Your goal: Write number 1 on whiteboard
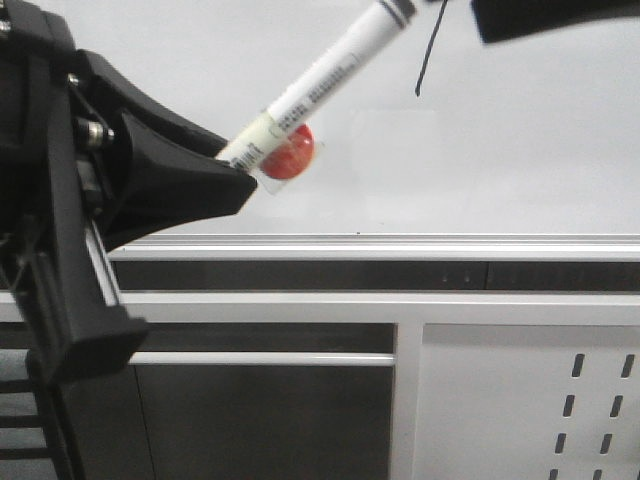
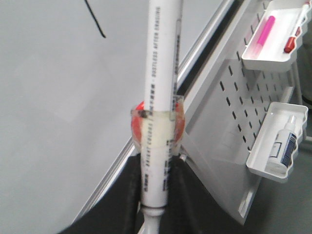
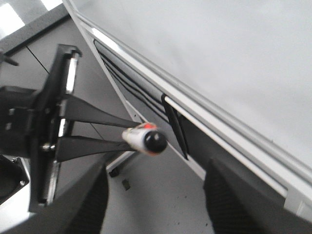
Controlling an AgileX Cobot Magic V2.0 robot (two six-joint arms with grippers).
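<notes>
The whiteboard point(image 1: 500, 150) point(image 2: 58, 97) point(image 3: 219, 48) fills the background. On it is the number 1 point(image 1: 427, 55) point(image 2: 94, 17), a thin black slanted stroke. My left gripper point(image 1: 235, 170) point(image 2: 156, 170) is shut on a white marker point(image 1: 330, 75) point(image 2: 161, 63) with a red round piece point(image 1: 292, 155) taped to it. The marker slants up to the right, just left of the stroke; its upper end leaves the front view. My right gripper point(image 1: 550, 18) point(image 3: 156, 175) hangs open and empty at the top right. In its wrist view the marker's black end point(image 3: 155, 141) points toward it.
A silver rail point(image 1: 400, 247) runs along the board's lower edge. Below it is a white slotted panel point(image 1: 520, 400) point(image 2: 229, 97). It carries a tray with a pink pen point(image 2: 263, 36) and a tray with a small bottle point(image 2: 282, 148).
</notes>
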